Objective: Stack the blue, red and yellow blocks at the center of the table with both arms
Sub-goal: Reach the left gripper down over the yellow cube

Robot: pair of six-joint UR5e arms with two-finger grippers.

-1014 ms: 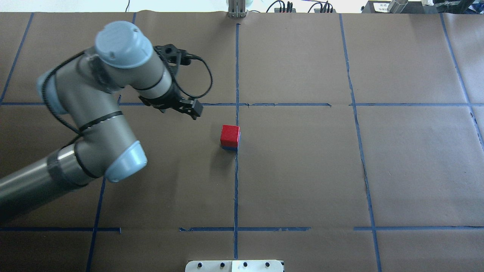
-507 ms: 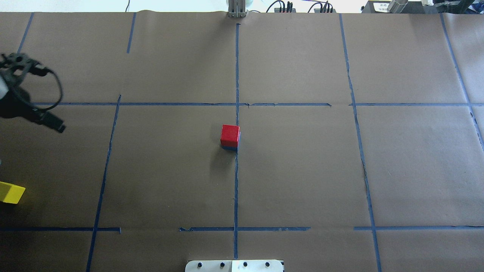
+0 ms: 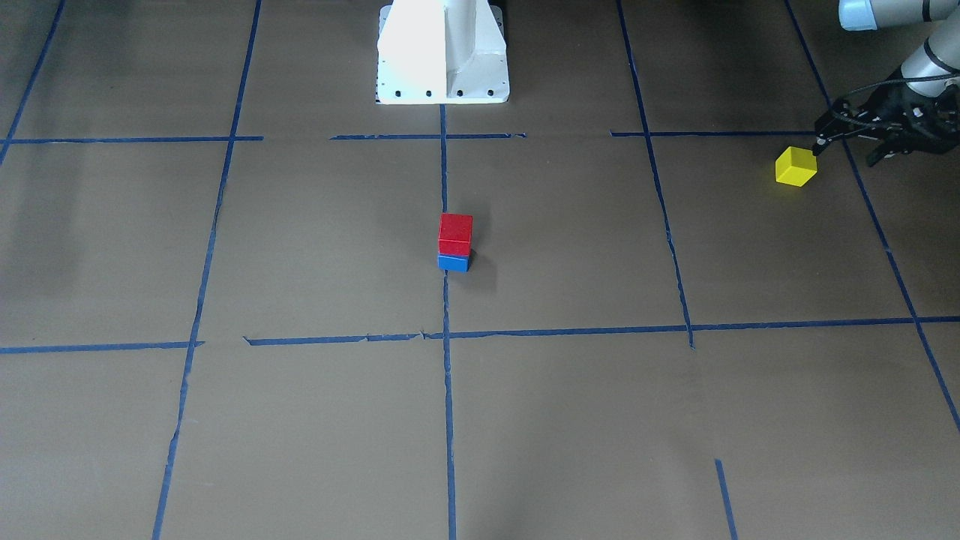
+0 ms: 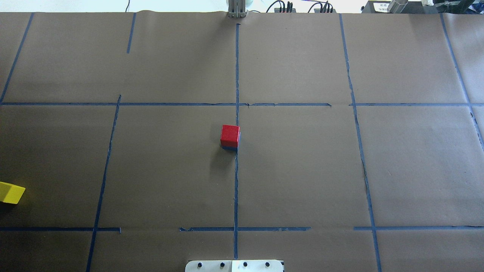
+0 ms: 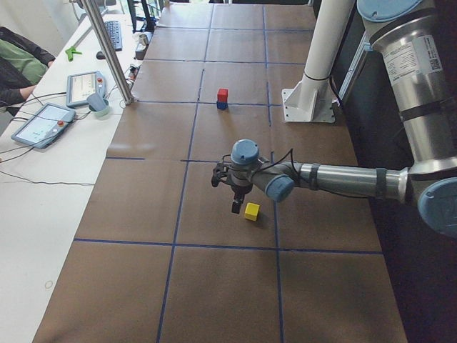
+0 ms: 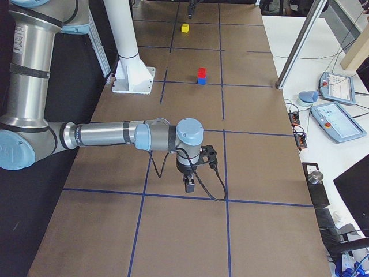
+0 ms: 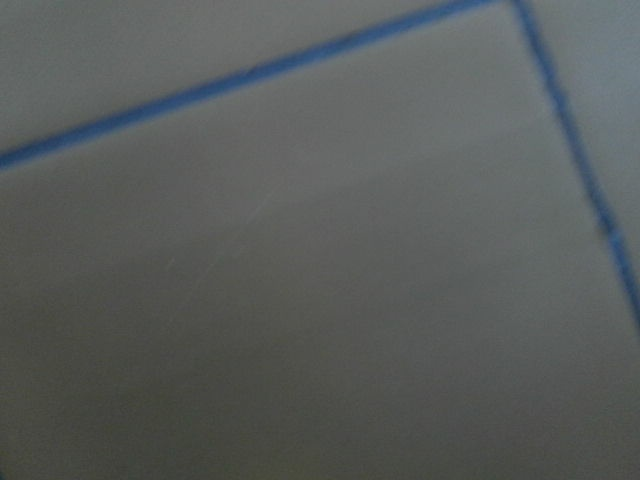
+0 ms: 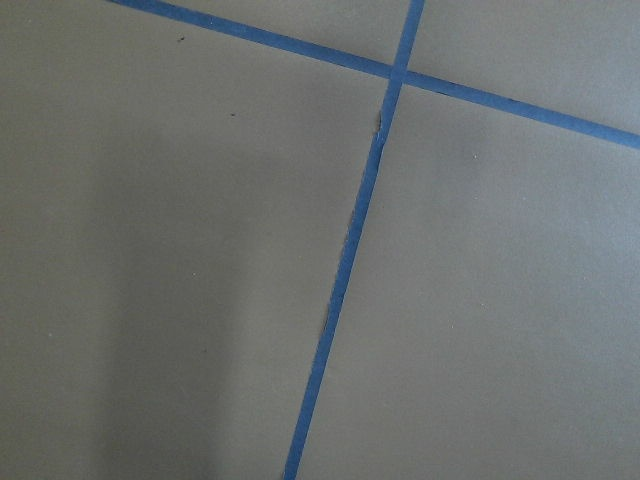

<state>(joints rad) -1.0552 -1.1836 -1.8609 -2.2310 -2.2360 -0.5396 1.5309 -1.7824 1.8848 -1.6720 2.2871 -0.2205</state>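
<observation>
Yellow block (image 3: 796, 166): sits on the bench (image 4: 302, 170) far out on the robot's left side, well apart from the ctr stack, where the red block (image 3: 455, 234) rests on the blue block (image 3: 453, 262) beside the ctr tape line. Left tool (image 3: 847, 148): hangs just beside the yellow block. Its jaws look spread w/ nothing betw. them, and contact w/ the block cannot be confirmed. Right tool (image 6: 189, 186): hangs well above bare bench on the robot's right side. It shows only in a side view, so its opening cannot be told; all three blocks lie elsewhere, so it holds none of them. Handling est.: the yellow block is prob. a small rigid cube, wood or plastic, light and not fragile. Painted faces may be slick, so a moderate squeeze is req'd, w/ no crush risk. Grip pt: two opposite vertical faces, approx. mid-height or above, pads flat on the faces, not on edges or corners. The block appears turned vs. the tape grid, so align the wrist to its faces first. Keep the underside clear for seating on the red block.
</observation>
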